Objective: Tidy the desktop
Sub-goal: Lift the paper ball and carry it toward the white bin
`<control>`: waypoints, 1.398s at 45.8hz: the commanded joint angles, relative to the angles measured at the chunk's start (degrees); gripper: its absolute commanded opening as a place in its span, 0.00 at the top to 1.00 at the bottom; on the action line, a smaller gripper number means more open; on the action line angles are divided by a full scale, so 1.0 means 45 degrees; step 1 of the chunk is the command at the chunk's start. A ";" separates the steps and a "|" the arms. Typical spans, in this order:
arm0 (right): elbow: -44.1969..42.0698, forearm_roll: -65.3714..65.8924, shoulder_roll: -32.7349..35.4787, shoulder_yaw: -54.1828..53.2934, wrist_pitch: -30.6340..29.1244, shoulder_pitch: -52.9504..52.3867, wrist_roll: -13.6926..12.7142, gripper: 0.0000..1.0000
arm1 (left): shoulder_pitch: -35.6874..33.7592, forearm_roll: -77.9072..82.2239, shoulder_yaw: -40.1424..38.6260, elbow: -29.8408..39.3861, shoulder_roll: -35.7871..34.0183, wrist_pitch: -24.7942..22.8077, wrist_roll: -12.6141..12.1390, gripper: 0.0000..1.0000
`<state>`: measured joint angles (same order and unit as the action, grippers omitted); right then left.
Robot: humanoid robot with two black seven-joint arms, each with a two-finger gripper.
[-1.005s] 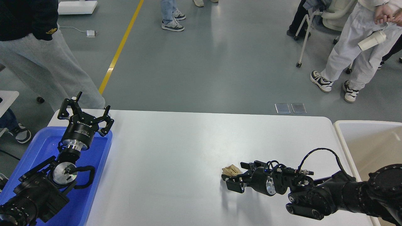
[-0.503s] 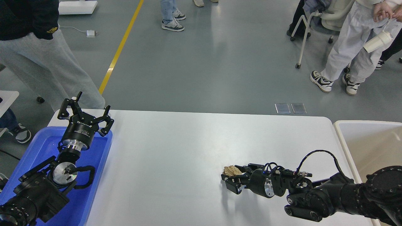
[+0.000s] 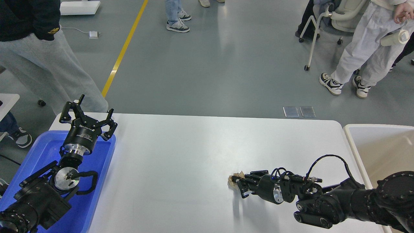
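The white desktop [image 3: 194,149] fills the middle of the head view. A small crumpled tan paper wad [image 3: 233,179] lies on it at the right front. My right gripper [image 3: 239,184] comes in from the right, low over the desktop, with its fingers closed around the wad; only the wad's left edge shows. My left gripper [image 3: 88,111] is raised over the far end of the blue tray [image 3: 38,152] at the left, fingers spread open and empty.
A cream-rimmed beige bin [image 3: 348,131] stands off the desktop's right edge. The blue tray hangs off the left edge. People stand on the grey floor beyond the table, one close to the far left corner [image 3: 48,74].
My right gripper's fingers have closed in on the paper wad, which is now mostly hidden between them. The left arm has not moved. The people at back right have shifted.
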<state>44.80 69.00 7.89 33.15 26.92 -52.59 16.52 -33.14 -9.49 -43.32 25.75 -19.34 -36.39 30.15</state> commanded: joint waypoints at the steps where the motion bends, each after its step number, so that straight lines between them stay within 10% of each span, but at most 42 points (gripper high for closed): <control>1: 0.0474 -0.0236 0.0181 0.0016 -0.0143 -0.0422 0.0059 1.00 | 0.0000 0.0000 -0.0002 -0.0018 0.0000 0.0000 0.0000 0.00; 64: 0.7076 -0.3498 0.5494 0.2946 -0.3912 -1.1497 0.0001 1.00 | 0.0000 0.0000 -0.0002 0.0001 0.0000 0.0000 0.0000 0.00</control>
<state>74.06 55.58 31.07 44.09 10.52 -97.69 16.51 -33.13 -9.49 -43.32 25.74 -19.34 -36.39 30.15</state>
